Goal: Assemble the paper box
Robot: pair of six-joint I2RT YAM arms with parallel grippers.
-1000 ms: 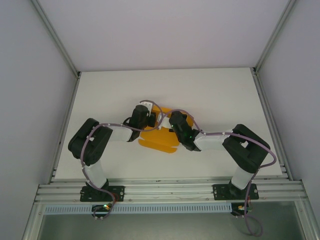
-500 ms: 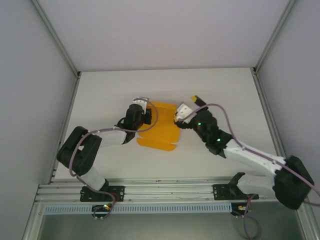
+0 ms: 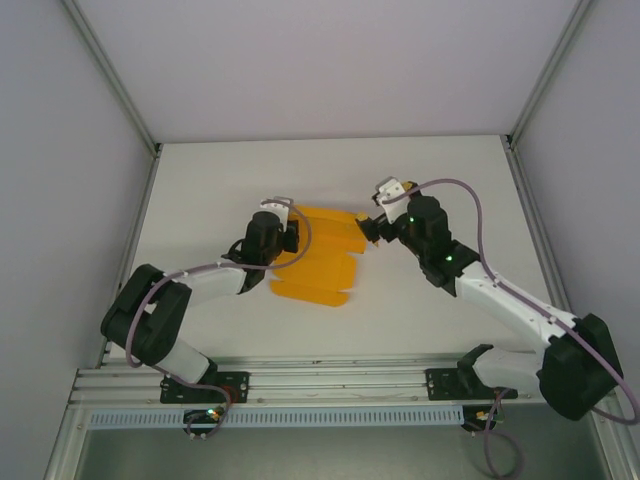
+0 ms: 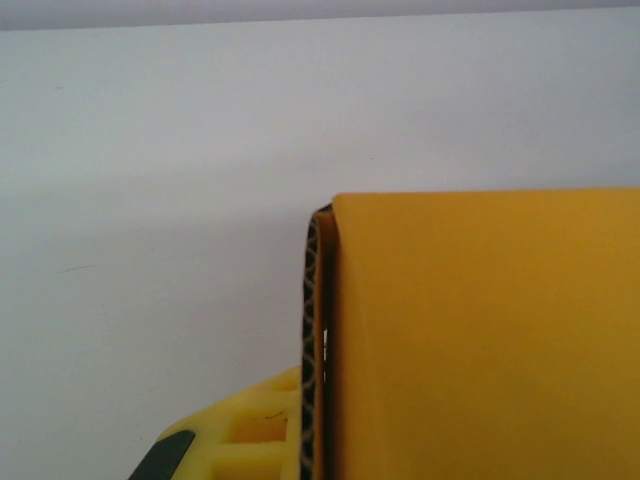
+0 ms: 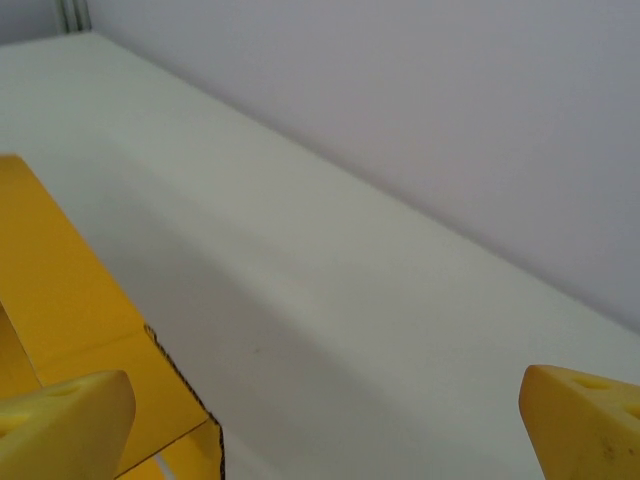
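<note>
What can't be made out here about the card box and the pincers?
- Top view: left pincer tips, hidden under its own wrist at the orange-yellow die-cut card sheet.
- Left wrist view: the sheet's folds, cut off right and bottom.
- Right wrist view: most of the sheet, cut off left of the open right pincer.

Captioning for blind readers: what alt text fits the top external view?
An orange-yellow paper box lies on a white table between two robot arms. The left arm grips its left edge; the right arm holds its jaws open beside the right edge.
</note>
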